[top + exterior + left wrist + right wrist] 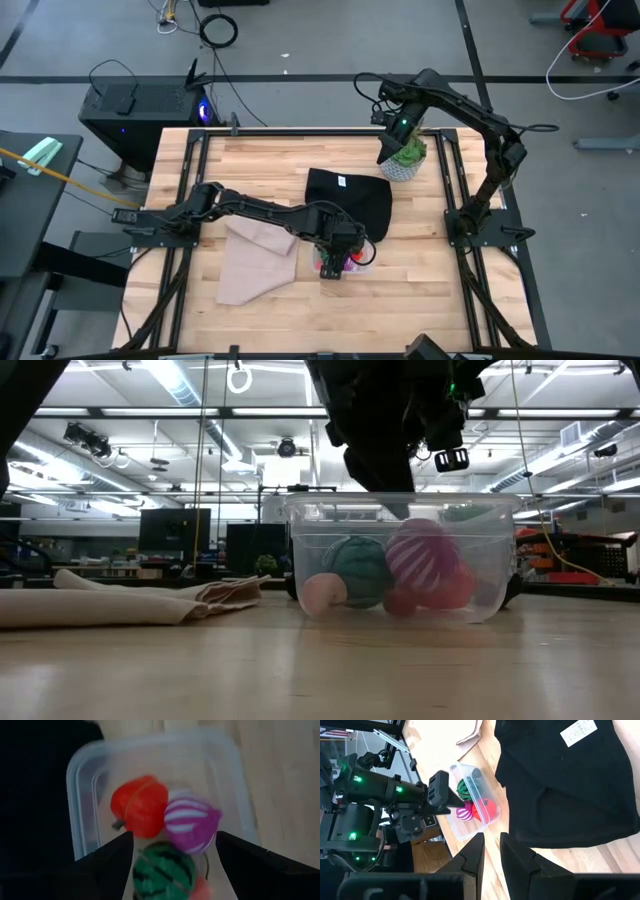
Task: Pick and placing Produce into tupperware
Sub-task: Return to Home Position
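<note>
1. Scanning from the left, met the left gripper (336,262) poised straight above the tupperware (305,545) near the table's middle, fingers spread wide, gripping nothing.
2. Saw produce inside it: red piece (139,805), purple ribbed ball (190,822), green striped ball (162,870), packed touching.
3. Judged a straight lift enough to clear the rim before homing.
4. Placed the right gripper (492,851) well apart at the back right, over the potted plant (408,158), fingers nearly together, empty.
</note>
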